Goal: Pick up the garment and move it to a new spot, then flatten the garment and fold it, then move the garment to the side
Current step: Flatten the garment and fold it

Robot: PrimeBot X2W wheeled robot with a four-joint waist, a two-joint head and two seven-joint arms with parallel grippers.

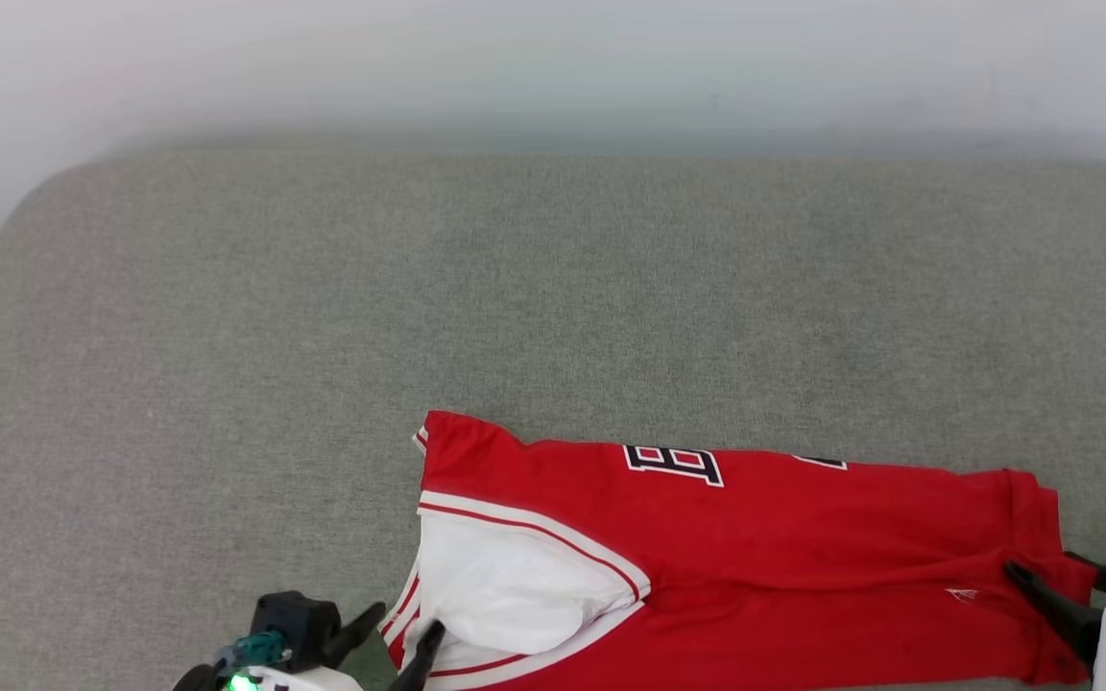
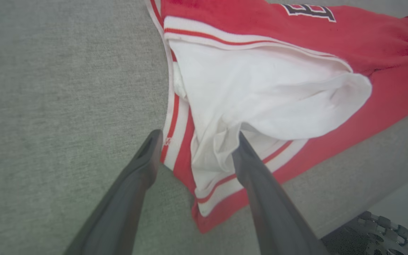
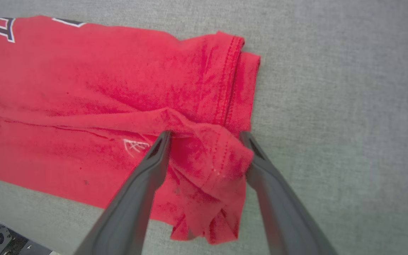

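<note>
One surface: grey fabric pad (image 1: 553, 288), rounded far-left corner; pale wall (image 1: 553, 67) behind.
Open room: from garment (image 1: 755, 557) to far and left edges.
Garment place: pad's near edge, right of centre.
Left gripper (image 2: 198, 134): spread wide astride white sleeve (image 2: 260, 95).
Right gripper (image 3: 205, 134): spread wide around bunched hem (image 3: 218, 163).

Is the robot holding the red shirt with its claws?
No, nothing is gripped. The left gripper stands open around the white sleeve, the right gripper around the red hem.
</note>
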